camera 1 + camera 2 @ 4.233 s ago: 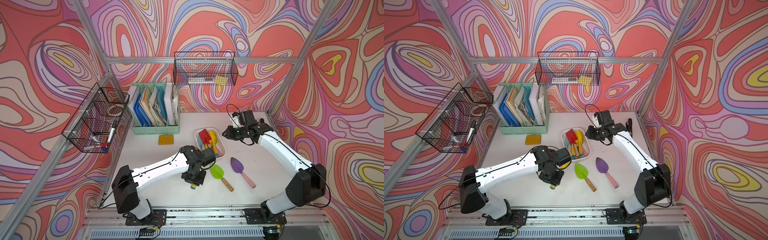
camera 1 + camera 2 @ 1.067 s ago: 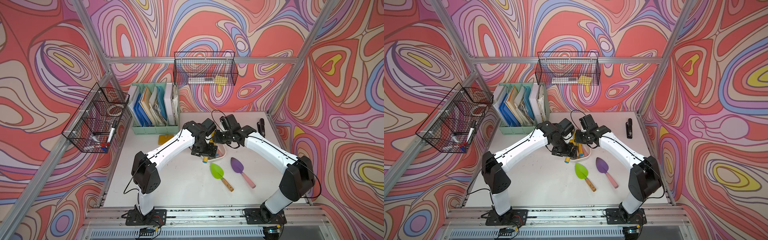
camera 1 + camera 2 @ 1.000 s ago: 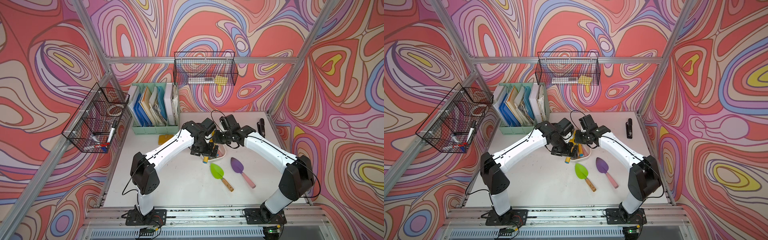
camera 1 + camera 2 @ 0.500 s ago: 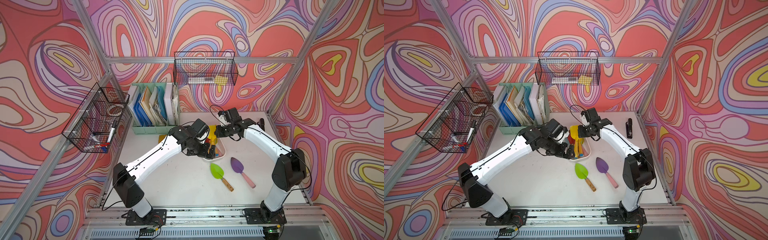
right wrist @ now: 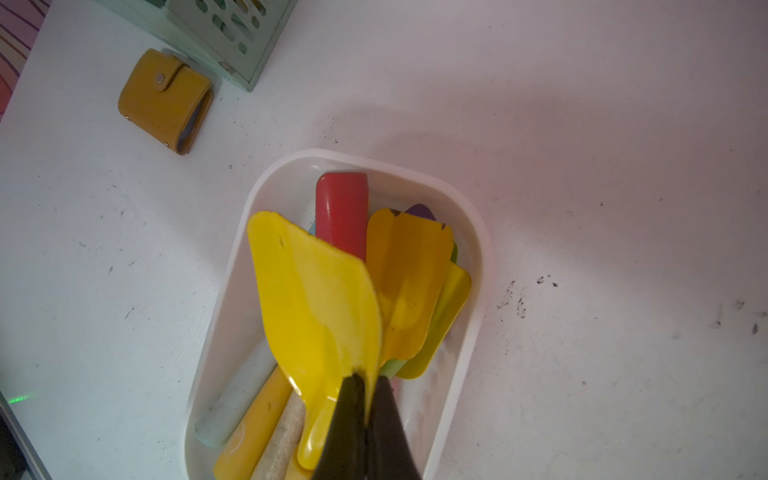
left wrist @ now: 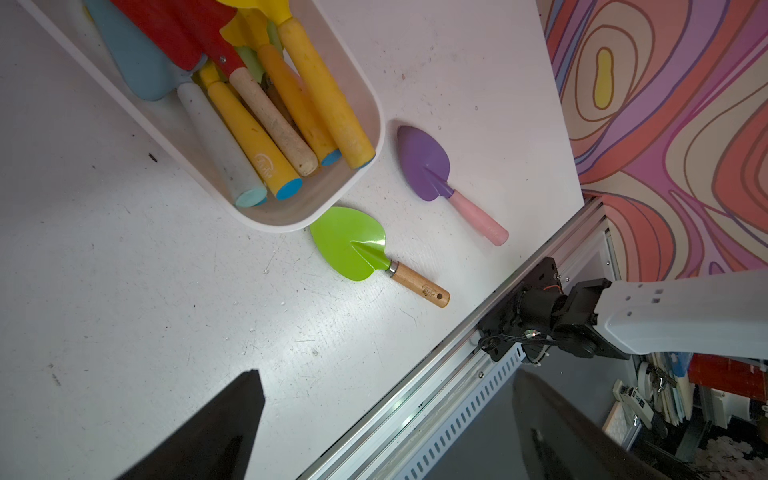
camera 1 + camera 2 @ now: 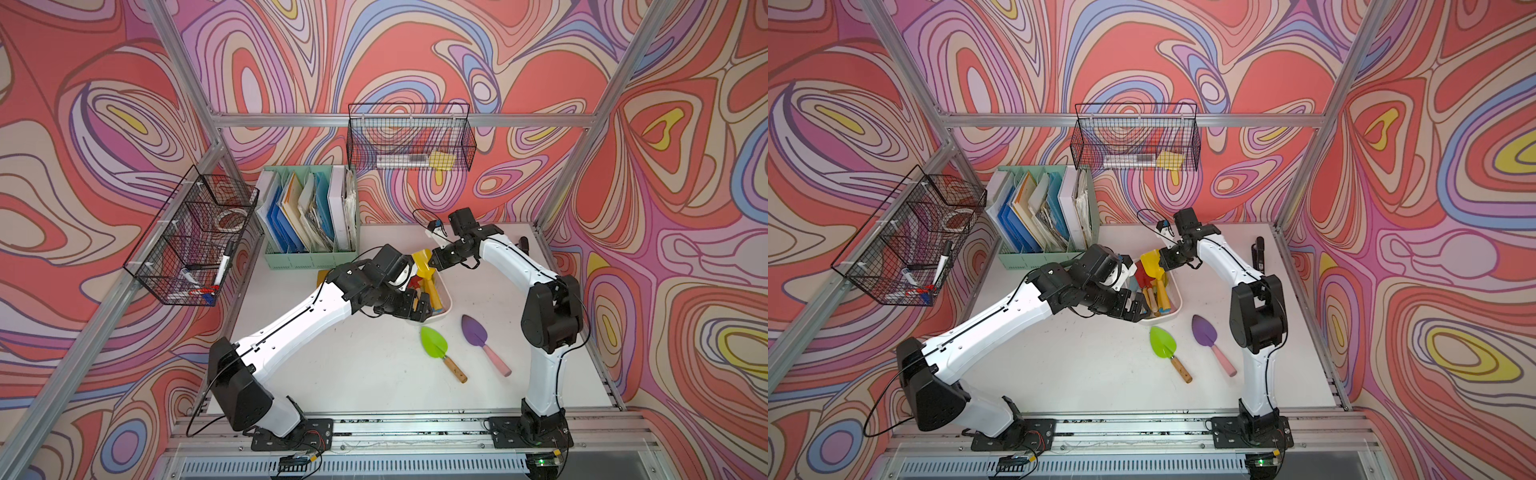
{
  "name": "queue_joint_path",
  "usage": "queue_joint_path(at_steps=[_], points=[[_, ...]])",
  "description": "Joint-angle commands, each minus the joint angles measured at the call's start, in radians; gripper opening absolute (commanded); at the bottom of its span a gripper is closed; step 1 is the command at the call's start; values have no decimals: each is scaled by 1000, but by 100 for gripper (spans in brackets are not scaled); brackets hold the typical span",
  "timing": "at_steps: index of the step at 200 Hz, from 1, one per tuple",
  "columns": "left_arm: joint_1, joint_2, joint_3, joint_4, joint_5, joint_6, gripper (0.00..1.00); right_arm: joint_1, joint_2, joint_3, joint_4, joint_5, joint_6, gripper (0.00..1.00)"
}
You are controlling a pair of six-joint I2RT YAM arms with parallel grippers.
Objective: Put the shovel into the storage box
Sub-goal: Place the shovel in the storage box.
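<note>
The white storage box (image 7: pixel 446 305) (image 7: pixel 1177 309) (image 5: pixel 232 291) sits mid-table, with several shovels in it, handles toward the front. My right gripper (image 7: pixel 432 262) (image 7: pixel 1163 262) (image 5: pixel 368 382) is shut on the blade edge of a yellow shovel (image 7: pixel 424 266) (image 7: pixel 1152 266) (image 5: pixel 316 299), tilted over the box's far end. My left gripper (image 7: pixel 417 305) (image 7: pixel 1138 309) (image 6: pixel 386 374) is open and empty at the box's (image 6: pixel 291 220) near end. A green shovel (image 7: pixel 434 343) (image 7: pixel 1163 341) (image 6: pixel 349 243) and a purple shovel (image 7: pixel 476 332) (image 7: pixel 1203 330) (image 6: pixel 426 164) lie on the table in front of the box.
A mint-green file organizer (image 7: pixel 309 216) stands at the back left, with a yellow wallet (image 5: pixel 164 99) beside it. Black wire baskets hang on the left wall (image 7: pixel 191 241) and the back wall (image 7: pixel 409 139). A small black object (image 7: pixel 524 243) lies at the far right edge.
My left gripper has drawn back from above the box to its near end, jaws open. My right gripper has shifted toward the box's far end, lifting the yellow shovel's blade.
</note>
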Motion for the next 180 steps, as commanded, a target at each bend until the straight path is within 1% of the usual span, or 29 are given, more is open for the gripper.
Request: queue_joint_path(at_steps=[1, 66, 101, 180], points=[[3, -35, -15, 42, 5, 6, 99, -12, 35, 52, -42, -32, -65, 0], [3, -28, -15, 33, 0, 6, 99, -21, 113, 94, -43, -18, -84, 0], [3, -20, -11, 28, -1, 6, 99, -20, 153, 111, -40, -33, -80, 0], [3, -5, -2, 18, 3, 3, 99, -20, 195, 100, -20, -7, -55, 0]])
